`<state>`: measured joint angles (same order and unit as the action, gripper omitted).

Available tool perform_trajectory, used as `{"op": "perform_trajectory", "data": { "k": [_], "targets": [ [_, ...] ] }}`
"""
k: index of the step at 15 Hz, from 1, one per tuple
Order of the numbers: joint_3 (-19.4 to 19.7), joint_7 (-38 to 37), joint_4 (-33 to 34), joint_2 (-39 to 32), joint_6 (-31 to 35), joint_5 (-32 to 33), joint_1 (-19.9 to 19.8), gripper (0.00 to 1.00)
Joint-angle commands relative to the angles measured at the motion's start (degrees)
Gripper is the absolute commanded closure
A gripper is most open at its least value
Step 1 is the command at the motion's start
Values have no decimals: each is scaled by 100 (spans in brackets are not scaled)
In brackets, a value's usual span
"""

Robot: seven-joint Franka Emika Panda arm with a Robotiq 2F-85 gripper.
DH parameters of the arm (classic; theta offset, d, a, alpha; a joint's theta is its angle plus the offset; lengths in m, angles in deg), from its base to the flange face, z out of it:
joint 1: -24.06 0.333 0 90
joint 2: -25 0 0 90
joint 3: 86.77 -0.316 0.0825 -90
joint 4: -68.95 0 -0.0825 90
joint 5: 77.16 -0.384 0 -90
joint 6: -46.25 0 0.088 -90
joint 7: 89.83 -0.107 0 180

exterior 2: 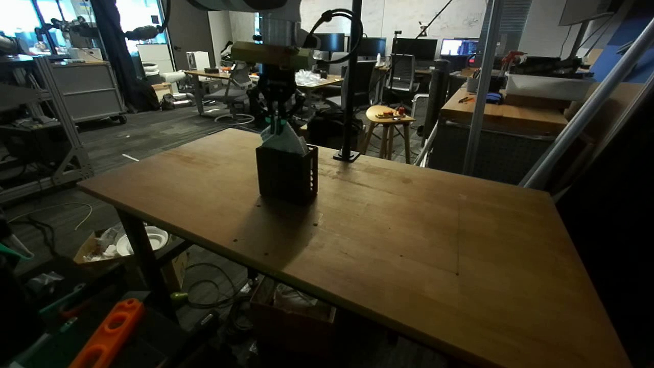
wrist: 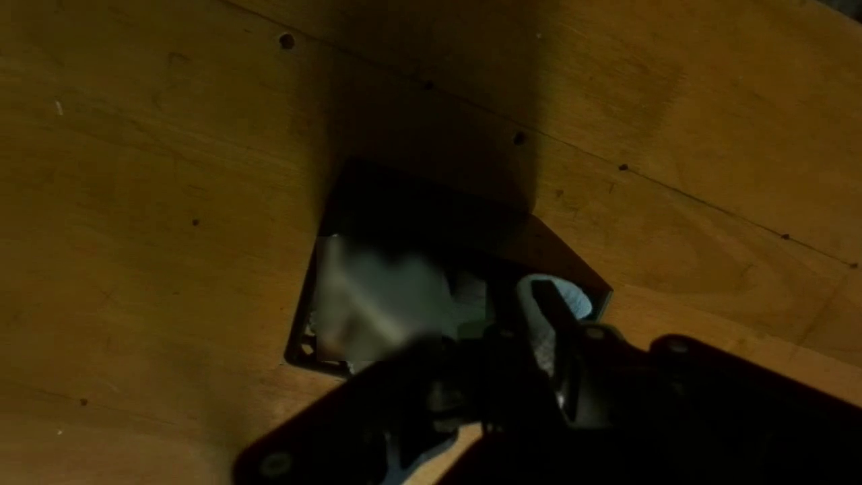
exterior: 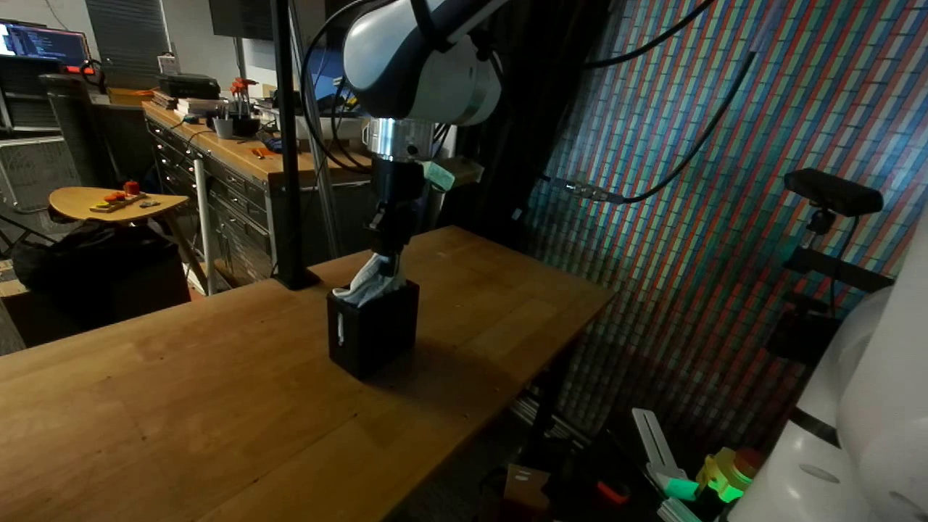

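A black open-topped box (exterior: 373, 337) stands upright on the wooden table (exterior: 217, 391); it also shows in an exterior view (exterior 2: 283, 176) and in the wrist view (wrist: 417, 195). A pale grey-blue cloth (exterior: 366, 285) sticks up out of the box; it also shows in an exterior view (exterior 2: 286, 140) and in the wrist view (wrist: 574, 298). My gripper (exterior: 391, 265) points down over the box, its fingers (exterior 2: 277, 125) close together on the top of the cloth. In the dark wrist view cloth shows between the fingertips (wrist: 526, 296). The cloth's lower part is hidden inside the box.
A black post (exterior: 290, 217) stands at the table's edge near the box; it also shows in an exterior view (exterior 2: 348, 102). A small wooden stool (exterior 2: 391, 116) and a workbench (exterior: 232, 156) stand beyond the table. A cardboard box (exterior 2: 173, 260) lies on the floor below.
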<state>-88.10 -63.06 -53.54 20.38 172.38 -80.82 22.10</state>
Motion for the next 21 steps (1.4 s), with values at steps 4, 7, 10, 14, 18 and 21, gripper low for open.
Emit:
{"op": "perform_trajectory", "data": {
  "k": [4, 7, 10, 14, 18, 21],
  "targets": [
    [-20, -83, 621, -402, -22, 360, 88, 89],
    [-55, -63, 788, -607, 12, 349, 97, 89],
    [-72, -62, 895, -777, 30, 316, 75, 89],
    [-81, -80, 944, -967, 33, 307, 56, 89],
    [-79, -71, 946, -1142, 26, 310, 26, 89],
    [-95, -18, 960, -1274, 13, 271, -12, 89]
  ]
}}
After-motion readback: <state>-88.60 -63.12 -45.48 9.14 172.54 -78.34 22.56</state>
